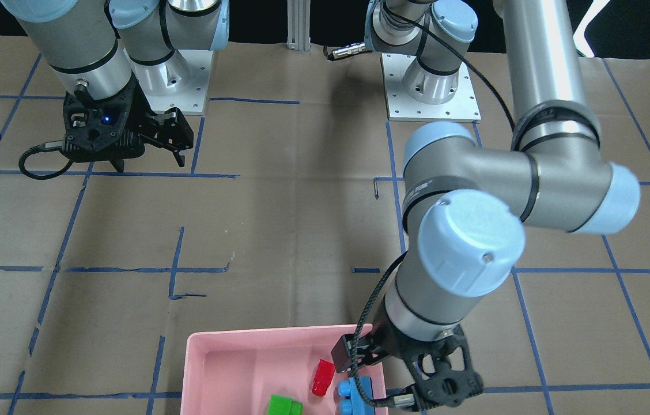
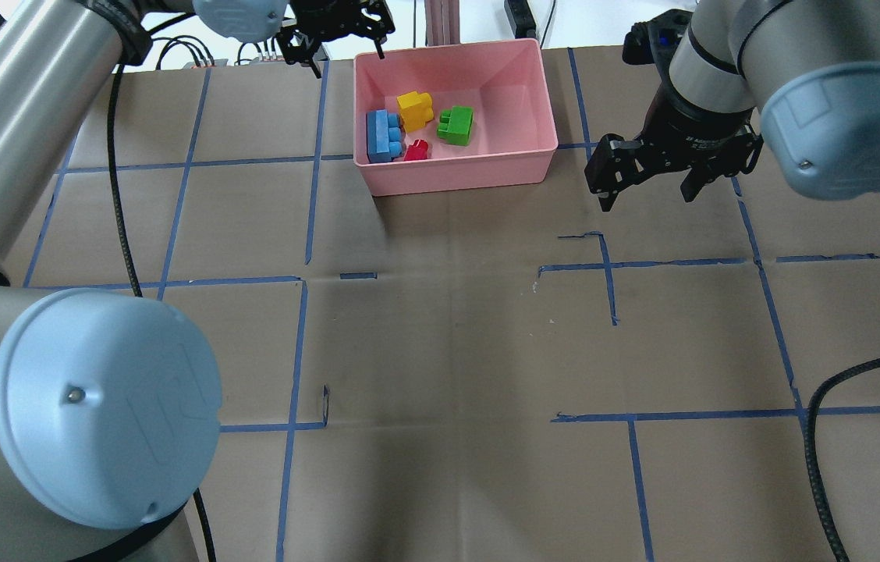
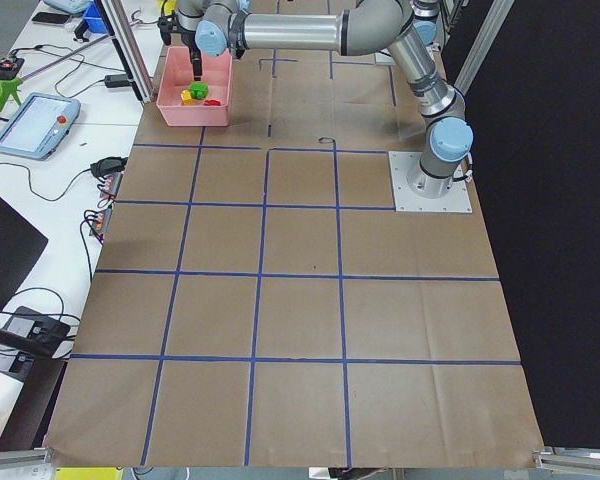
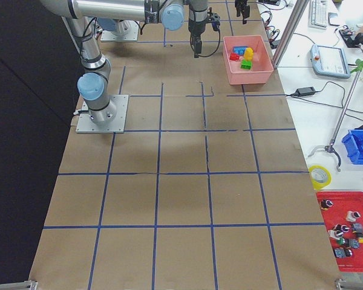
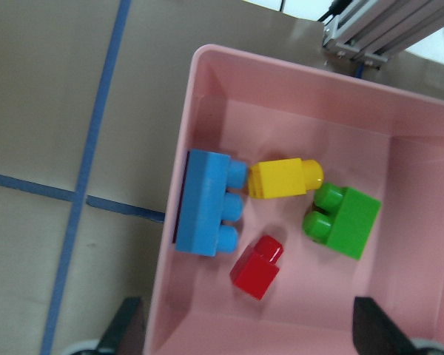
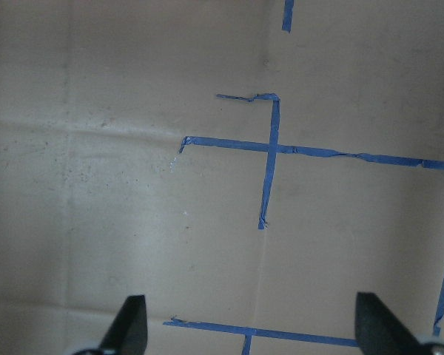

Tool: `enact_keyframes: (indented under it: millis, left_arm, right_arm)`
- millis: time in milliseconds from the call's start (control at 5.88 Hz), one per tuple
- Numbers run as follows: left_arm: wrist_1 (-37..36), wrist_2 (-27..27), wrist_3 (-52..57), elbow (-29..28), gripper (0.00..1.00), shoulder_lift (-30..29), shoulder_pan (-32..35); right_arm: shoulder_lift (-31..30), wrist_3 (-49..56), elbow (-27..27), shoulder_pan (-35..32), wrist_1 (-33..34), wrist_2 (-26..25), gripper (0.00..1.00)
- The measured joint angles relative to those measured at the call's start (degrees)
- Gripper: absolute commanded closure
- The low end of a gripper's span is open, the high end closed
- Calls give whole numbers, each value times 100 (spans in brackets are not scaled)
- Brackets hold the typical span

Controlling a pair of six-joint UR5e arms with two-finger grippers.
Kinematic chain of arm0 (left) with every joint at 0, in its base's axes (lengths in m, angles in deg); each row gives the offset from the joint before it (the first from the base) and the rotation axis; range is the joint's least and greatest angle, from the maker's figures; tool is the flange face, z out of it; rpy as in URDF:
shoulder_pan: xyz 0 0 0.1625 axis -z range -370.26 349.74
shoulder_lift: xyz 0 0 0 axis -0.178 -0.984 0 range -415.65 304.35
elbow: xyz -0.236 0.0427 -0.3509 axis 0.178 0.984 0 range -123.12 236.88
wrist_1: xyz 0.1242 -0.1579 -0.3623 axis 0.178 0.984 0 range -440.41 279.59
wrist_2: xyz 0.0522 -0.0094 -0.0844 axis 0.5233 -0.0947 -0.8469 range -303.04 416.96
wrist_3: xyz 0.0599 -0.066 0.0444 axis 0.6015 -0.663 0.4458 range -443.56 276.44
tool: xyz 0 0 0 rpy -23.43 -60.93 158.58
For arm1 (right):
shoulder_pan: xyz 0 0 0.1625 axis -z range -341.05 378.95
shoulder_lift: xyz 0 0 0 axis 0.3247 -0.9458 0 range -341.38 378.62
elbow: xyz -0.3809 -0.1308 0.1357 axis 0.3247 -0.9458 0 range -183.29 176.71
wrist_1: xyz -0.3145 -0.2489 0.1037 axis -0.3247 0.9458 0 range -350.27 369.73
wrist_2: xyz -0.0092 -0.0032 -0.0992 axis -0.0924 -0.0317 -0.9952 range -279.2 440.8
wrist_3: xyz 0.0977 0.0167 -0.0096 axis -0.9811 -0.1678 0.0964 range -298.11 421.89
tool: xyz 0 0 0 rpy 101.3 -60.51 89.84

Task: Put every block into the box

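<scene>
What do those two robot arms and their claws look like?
The left arm and right arm are silver-grey tubes with pale blue round joint caps and black rings. The left gripper and right gripper are black, open-framed, two-fingered. Black cables run to each wrist; a small blue light glows by the right gripper.

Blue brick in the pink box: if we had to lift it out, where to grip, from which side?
Come straight down and pinch its two short ends. The blue brick lies on its side, studs facing the yellow brick, flat back close against the box wall, so a finger probably won't fit behind it. Watch the red brick near one end.
</scene>
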Motion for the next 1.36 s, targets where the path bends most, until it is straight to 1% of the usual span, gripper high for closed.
enact_keyframes:
  millis: [170,340,510,680,850,1020,1361]
  left_arm:
    - [600,21,505,198,0,452,-228]
    - [1003,43,1047,602,0,991,-438]
    - [1168,59,1544,1184,0,1609,-646]
    - [1209,64,1813,1805,0,2229,-799]
    - [1197,60,1867,2313,0,2719,-842]
    - [1175,53,1864,2655,0,3035,-837]
    - [1172,90,1862,2912,0,3281,-776]
  right_arm:
    - [-36,-48,13,1,24,-18,0]
    - [-69,-102,18,6,30,-187,0]
    - [-84,-124,21,7,48,-408,0]
    - [-77,-149,22,8,55,-492,0]
    - [-63,-182,22,9,55,-496,0]
    - [-48,-197,23,9,54,-483,0]
    - [-35,-229,23,9,51,-470,0]
